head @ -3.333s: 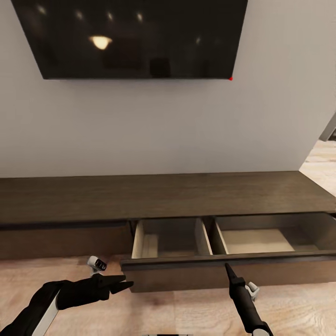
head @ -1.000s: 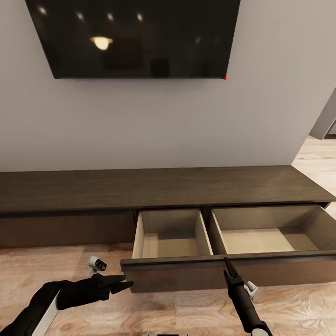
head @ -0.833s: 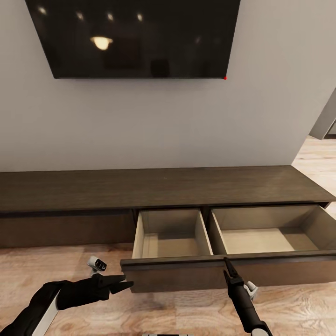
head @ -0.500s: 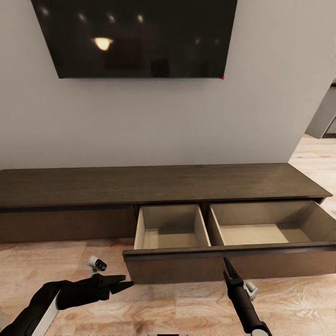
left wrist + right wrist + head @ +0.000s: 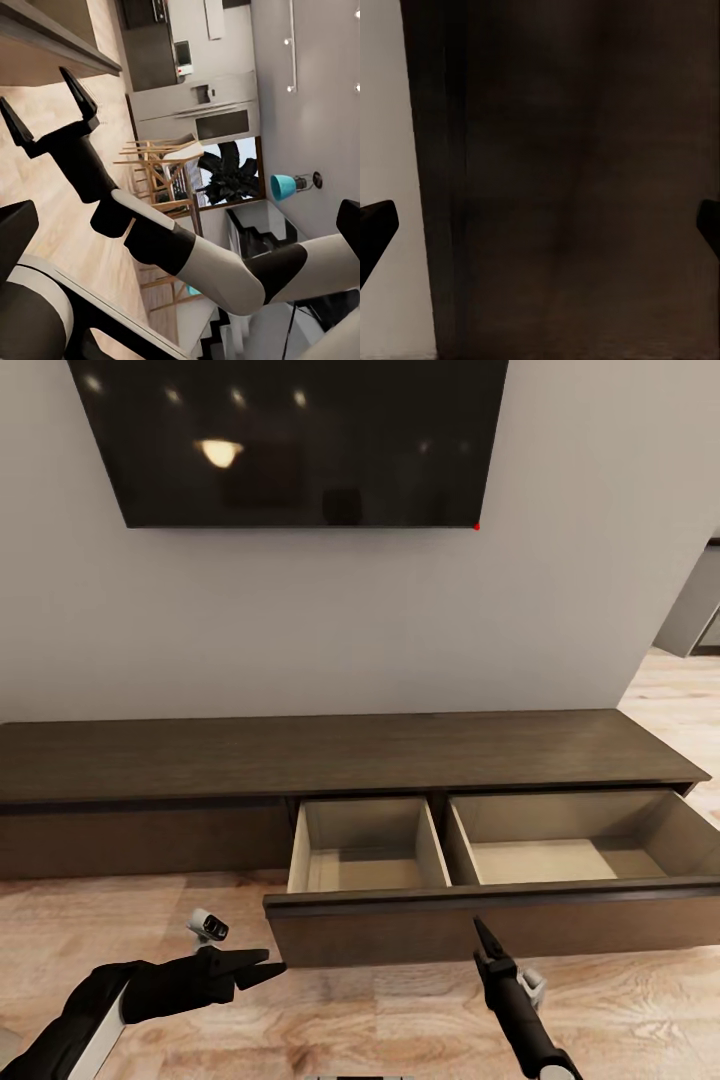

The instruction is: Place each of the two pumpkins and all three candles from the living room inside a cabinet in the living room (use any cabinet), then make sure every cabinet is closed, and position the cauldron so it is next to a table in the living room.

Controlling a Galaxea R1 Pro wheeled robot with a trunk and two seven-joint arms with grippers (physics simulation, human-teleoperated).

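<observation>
The cabinet (image 5: 340, 755) is a long low dark-brown console against the wall. Its wide drawer (image 5: 370, 930) stands pulled out, and both beige compartments are empty. My right gripper (image 5: 478, 932) is open, just in front of the drawer front, which shows in the right wrist view as dark wood (image 5: 570, 180) between the spread fingertips (image 5: 375, 225). My left gripper (image 5: 265, 965) is open and empty, low over the floor left of the drawer. In the left wrist view the right gripper (image 5: 41, 97) shows with its fingers apart. The pumpkins, candles and cauldron are out of view.
A large black TV (image 5: 290, 440) hangs on the wall above the cabinet. Light wood floor (image 5: 350, 1020) lies in front. A passage (image 5: 690, 660) opens at the right. The left wrist view shows wooden chairs (image 5: 161, 169) and grey kitchen units (image 5: 195, 112) far off.
The drawer has slid further out of the cabinet. The view has pulled back a little. My right gripper has come off the drawer's top edge and sits slightly lower in front of it.
</observation>
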